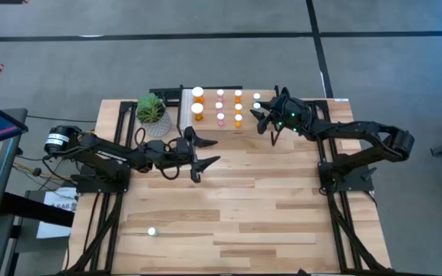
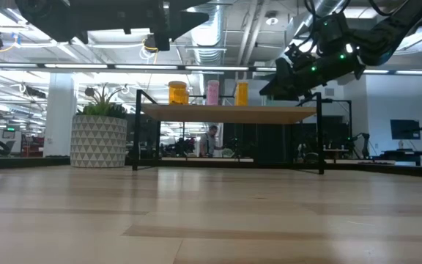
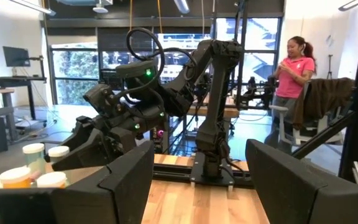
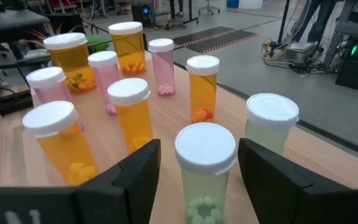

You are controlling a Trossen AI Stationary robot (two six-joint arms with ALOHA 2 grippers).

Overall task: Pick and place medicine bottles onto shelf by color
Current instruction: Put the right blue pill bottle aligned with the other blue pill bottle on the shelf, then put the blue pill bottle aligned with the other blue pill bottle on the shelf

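The light-wood shelf (image 1: pixel 209 126) stands at the table's far side. Several white-capped bottles stand upright on it in rows by colour: orange (image 4: pixel 132 115), pink (image 4: pixel 104 78) and pale green (image 4: pixel 269 127). My right gripper (image 4: pixel 199 149) is open over the shelf's right end (image 1: pixel 261 116). Its fingers stand on either side of a green bottle (image 4: pixel 205 171) with a gap on each side. My left gripper (image 1: pixel 202 155) is open and empty above the table, just in front of the shelf. One small bottle (image 1: pixel 151 231) stands alone near the table's near left.
A potted plant (image 1: pixel 152 113) in a white patterned pot stands at the shelf's left end. The right arm's base (image 1: pixel 344 172) stands at the table's right. Bare plank tabletop (image 1: pixel 244 207) lies in front of the shelf. A person (image 3: pixel 294 68) stands in the room beyond the table.
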